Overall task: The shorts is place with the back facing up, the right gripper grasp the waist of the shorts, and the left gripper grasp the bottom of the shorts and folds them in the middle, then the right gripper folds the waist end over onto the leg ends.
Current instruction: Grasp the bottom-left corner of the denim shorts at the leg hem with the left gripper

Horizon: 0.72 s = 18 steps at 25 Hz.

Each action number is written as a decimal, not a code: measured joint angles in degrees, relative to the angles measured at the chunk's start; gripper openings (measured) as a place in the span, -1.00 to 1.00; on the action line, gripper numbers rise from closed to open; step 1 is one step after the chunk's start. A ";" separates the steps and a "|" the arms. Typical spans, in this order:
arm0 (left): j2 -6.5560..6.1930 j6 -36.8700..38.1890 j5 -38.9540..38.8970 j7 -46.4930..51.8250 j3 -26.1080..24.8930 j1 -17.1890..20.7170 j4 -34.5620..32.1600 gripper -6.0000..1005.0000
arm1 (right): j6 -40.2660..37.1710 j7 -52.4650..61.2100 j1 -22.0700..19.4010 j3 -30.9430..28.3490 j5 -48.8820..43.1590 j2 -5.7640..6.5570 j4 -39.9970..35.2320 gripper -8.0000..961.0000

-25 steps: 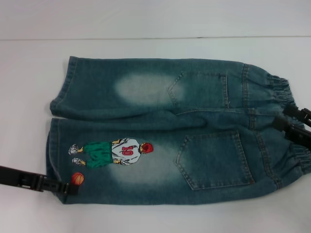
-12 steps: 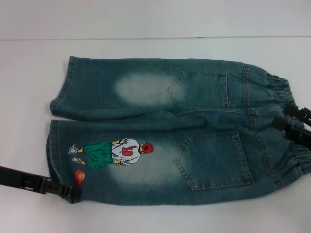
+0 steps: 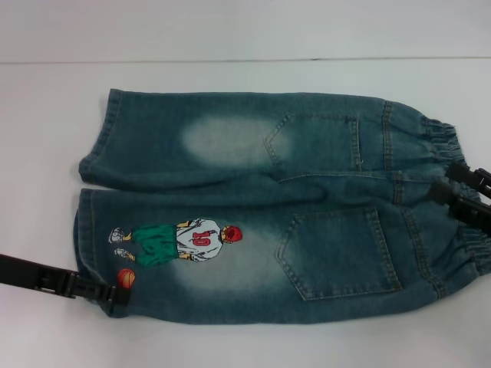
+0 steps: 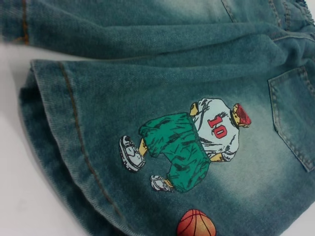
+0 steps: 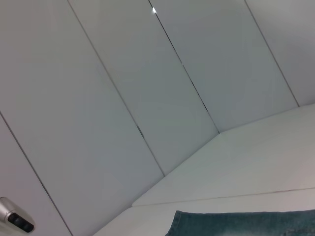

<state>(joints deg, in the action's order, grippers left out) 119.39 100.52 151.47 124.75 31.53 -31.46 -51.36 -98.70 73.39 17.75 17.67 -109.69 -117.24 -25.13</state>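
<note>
The denim shorts (image 3: 253,207) lie flat with the back pockets up, waist at the right and leg ends at the left. A basketball-player print (image 3: 176,241) is on the near leg. My left gripper (image 3: 113,295) rests at the near leg's hem corner, just beside the small basketball print (image 3: 126,277). The left wrist view shows that leg (image 4: 147,73) and its hem close up. My right gripper (image 3: 449,184) sits over the elastic waistband (image 3: 441,142) at the right edge, its two black fingers apart. The right wrist view shows only a strip of denim (image 5: 246,223).
The shorts lie on a white table (image 3: 46,153) with a pale wall (image 3: 245,27) behind it. Bare white surface runs along the left, the front and the back of the garment.
My left gripper has shifted slightly at the hem corner, and the fabric there with the basketball print has nudged a little. The right gripper has stayed put.
</note>
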 joint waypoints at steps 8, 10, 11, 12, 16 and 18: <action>-0.11 0.07 0.11 0.29 0.70 0.33 -0.13 0.80 | 0.00 0.00 0.00 0.00 0.00 0.00 0.00 0.83; 0.07 -0.03 0.12 0.34 1.55 0.25 -0.13 0.79 | 0.00 0.00 -0.09 0.00 0.00 0.00 0.00 0.83; 0.15 -0.08 0.13 0.35 1.88 0.18 -0.13 0.74 | 0.00 0.00 -0.09 0.00 0.00 0.00 0.00 0.83; 0.25 -0.13 0.13 0.36 2.42 0.09 -0.14 0.70 | 0.00 0.00 -0.11 0.00 0.00 0.00 0.00 0.83; 0.45 0.19 0.10 0.35 3.93 -0.21 -0.12 0.50 | 0.00 0.00 -0.23 0.00 0.00 0.00 0.00 0.83; 0.24 0.63 -0.08 0.30 4.02 -0.39 0.01 0.41 | 0.00 0.00 -0.25 0.00 0.00 0.00 0.00 0.83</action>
<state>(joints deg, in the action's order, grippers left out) 119.63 101.15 151.39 125.04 35.56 -31.85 -51.35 -98.70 73.39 17.50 17.67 -109.69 -117.24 -25.14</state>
